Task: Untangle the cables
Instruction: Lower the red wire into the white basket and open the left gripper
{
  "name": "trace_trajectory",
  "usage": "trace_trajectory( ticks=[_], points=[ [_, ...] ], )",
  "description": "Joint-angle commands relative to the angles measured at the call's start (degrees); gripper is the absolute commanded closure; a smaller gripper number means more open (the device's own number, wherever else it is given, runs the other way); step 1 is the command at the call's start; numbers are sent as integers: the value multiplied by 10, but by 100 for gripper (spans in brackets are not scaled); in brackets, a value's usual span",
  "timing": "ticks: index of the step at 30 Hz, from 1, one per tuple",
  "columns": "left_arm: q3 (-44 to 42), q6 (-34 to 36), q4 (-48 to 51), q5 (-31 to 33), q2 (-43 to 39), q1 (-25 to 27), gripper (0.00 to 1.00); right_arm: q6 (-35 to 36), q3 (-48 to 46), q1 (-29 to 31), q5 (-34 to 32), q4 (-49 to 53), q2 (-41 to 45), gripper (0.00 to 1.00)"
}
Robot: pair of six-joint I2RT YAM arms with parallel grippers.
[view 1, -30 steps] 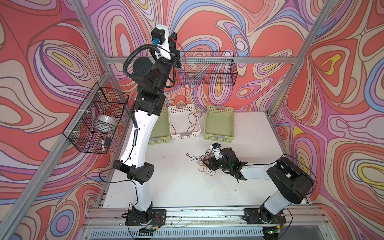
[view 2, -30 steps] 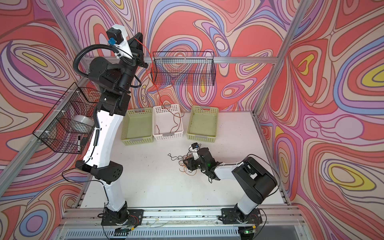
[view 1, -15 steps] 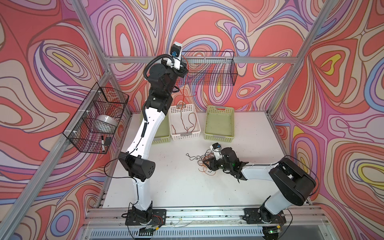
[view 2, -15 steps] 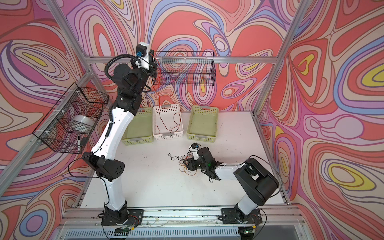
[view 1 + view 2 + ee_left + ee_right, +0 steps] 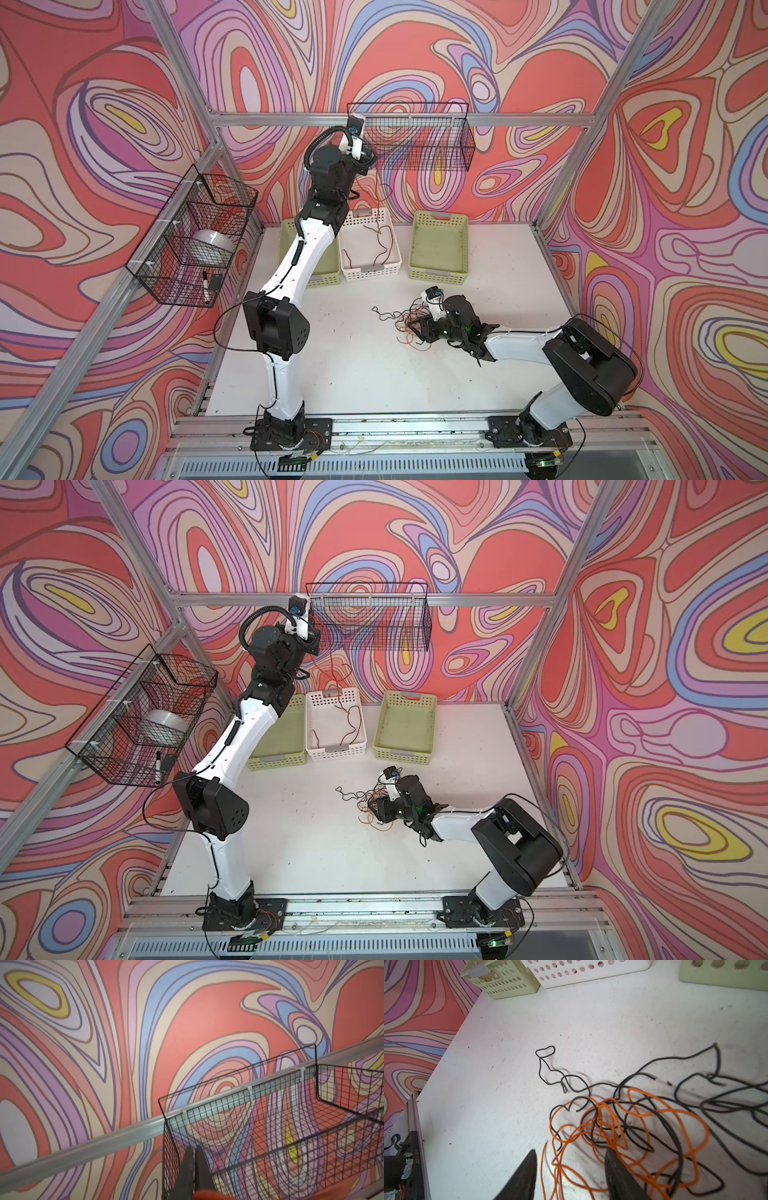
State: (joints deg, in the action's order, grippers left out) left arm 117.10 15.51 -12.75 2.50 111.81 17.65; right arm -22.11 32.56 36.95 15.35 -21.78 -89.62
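Cables [image 5: 604, 1118], orange and black, lie tangled directly beneath the right gripper [image 5: 570, 1150], jaws parted astride them; the left gripper [image 5: 193, 1148], aloft, clamps the reddish-brown cable [image 5: 331, 658].

The white tabletop [image 5: 311, 845] is scuffed and speckled; along its far edge stand three perforated baskets in a row: the left green basket [image 5: 276, 761] and the white basket [image 5: 336, 752] close together, the right green basket [image 5: 401, 754] slightly apart. Right of the middle, an orange cable [image 5: 643, 1115] and a black cable [image 5: 602, 1084] lie tangled together on it; one black end trails off leftward.
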Motion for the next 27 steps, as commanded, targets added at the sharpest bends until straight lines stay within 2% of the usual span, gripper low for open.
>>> trace_trajectory(
  ticks=[1,7,12,17,22,27],
  points=[
    [-103,-38,-58,27,-30,-4,100,5,-5,2,-12,18,26,46],
    [-248,-85,-105,50,-46,-9,100,19,10,2,-47,73,70,45],
    [-303,-119,-131,74,-23,-11,100,26,34,2,-72,137,100,44],
    [-268,-133,-90,91,20,-12,100,26,37,2,-90,169,132,44],
    [-241,-189,-49,132,64,-20,100,23,36,2,-107,192,147,44],
    [-229,-222,-28,145,98,-21,100,18,32,2,-121,205,161,44]
  ],
)
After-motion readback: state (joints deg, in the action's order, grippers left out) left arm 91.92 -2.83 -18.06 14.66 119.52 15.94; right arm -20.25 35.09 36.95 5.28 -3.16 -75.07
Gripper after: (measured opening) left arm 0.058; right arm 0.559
